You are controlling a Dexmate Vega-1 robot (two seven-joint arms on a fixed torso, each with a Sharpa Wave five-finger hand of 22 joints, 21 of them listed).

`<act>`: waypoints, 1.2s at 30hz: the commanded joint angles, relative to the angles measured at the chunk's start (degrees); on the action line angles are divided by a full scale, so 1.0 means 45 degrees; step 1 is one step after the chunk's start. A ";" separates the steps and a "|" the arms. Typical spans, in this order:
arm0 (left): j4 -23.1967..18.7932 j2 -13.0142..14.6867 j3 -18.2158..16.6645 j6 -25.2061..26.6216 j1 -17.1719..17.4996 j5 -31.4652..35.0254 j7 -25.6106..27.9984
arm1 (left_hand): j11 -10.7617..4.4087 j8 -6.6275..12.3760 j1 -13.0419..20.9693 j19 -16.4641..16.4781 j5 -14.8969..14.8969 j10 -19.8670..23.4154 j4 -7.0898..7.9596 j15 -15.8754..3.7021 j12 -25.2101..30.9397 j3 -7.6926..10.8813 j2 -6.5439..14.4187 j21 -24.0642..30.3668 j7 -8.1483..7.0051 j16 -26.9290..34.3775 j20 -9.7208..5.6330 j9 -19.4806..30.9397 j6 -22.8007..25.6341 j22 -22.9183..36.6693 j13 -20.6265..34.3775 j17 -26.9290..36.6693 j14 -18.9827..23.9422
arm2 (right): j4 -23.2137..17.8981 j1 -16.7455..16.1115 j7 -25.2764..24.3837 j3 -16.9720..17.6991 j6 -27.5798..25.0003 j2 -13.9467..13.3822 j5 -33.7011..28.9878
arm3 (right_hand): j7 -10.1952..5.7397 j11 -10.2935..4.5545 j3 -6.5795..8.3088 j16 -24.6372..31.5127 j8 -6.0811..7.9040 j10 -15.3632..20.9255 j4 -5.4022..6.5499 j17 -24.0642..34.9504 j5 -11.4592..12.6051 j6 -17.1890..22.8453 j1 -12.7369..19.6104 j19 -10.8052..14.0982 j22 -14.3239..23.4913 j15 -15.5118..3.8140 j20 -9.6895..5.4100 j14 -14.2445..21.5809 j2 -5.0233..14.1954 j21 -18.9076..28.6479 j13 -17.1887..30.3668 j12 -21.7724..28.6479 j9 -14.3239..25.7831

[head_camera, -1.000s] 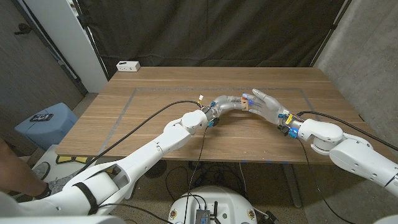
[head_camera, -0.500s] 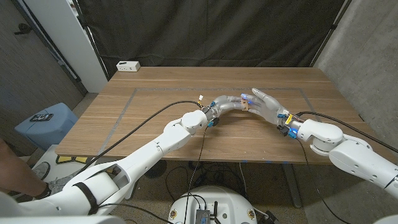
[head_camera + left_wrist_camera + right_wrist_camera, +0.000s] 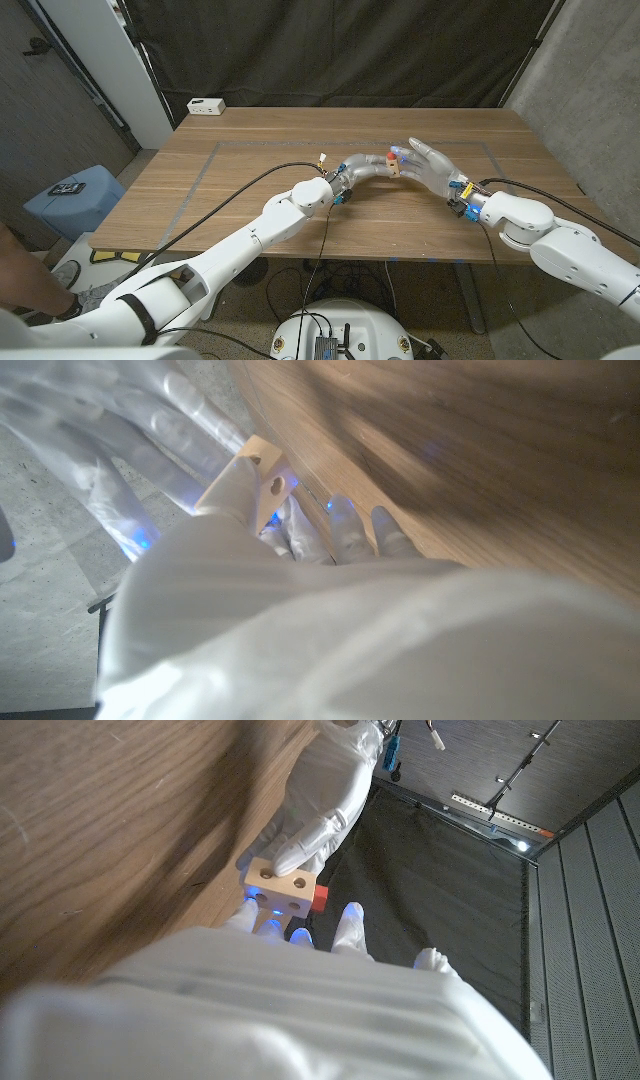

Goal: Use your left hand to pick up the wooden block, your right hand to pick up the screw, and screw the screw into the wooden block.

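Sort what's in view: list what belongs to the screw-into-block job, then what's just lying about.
Job:
- wooden block, held by the left robot hand
- right robot hand, at the block
- red piece beside the block, possibly the screw

Lying about:
- white box at the table's far corner
- blue bin on the floor

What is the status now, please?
Left hand holds wooden block. Right hand at the block; a red part beside it, screw not clear. Nothing in the way.
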 commanded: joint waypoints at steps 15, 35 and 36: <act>-0.0172 0.0086 0.0035 0.0041 0.0002 0.0133 0.0025 | 0.0010 0.0052 0.0192 0.0066 0.0073 0.0157 -0.0014 -0.0614 0.0175 -0.0018 0.0088 0.0059 0.0078 0.0111 -0.0018 0.0047 0.0195 0.0026 0.0021 0.0005 0.0081 | 0.0517 0.0150 -0.0158 0.0034 -0.0068 0.0207 -0.0192 | -0.0296 0.0115 0.0098 0.0025 -0.0225 -0.2313 -0.0028 0.0027 0.0066 -0.0829 0.0009 0.0050 0.0039 0.0084 0.0112 -0.2279 0.0027 0.0034 0.0018 0.0009 0.0023; -0.0279 0.0154 0.0092 0.0059 -0.0006 0.0319 0.0055 | 0.0033 0.0033 0.0289 0.0076 0.0032 0.0225 -0.0023 -0.0591 0.0176 -0.0042 0.0070 0.0060 0.0122 0.0128 -0.0024 0.0040 0.0251 0.0024 0.0006 0.0008 0.0083 | 0.0458 0.0444 -0.0354 -0.0092 -0.0684 -0.0081 -0.0480 | -0.0240 0.0078 0.0063 -0.0029 -0.0195 -0.2490 -0.0088 0.0027 0.0027 -0.1491 0.0020 -0.0318 0.0040 0.0122 0.0232 -0.2416 -0.0108 -0.0078 0.0013 -0.0029 0.0013; -0.0269 0.0155 0.0103 0.0041 -0.0014 0.0352 0.0065 | 0.0030 0.0054 0.0295 0.0076 0.0029 0.0231 -0.0023 -0.0594 0.0178 -0.0044 0.0068 0.0060 0.0149 0.0135 -0.0018 0.0040 0.0308 0.0024 0.0007 0.0008 0.0098 | 0.0467 0.0465 -0.0347 -0.0111 -0.0684 -0.0098 -0.0527 | -0.0216 0.0089 0.0056 -0.0029 -0.0200 -0.2497 -0.0089 0.0028 0.0023 -0.1534 0.0014 -0.0353 0.0040 0.0123 0.0248 -0.2420 -0.0121 -0.0086 0.0012 -0.0030 0.0013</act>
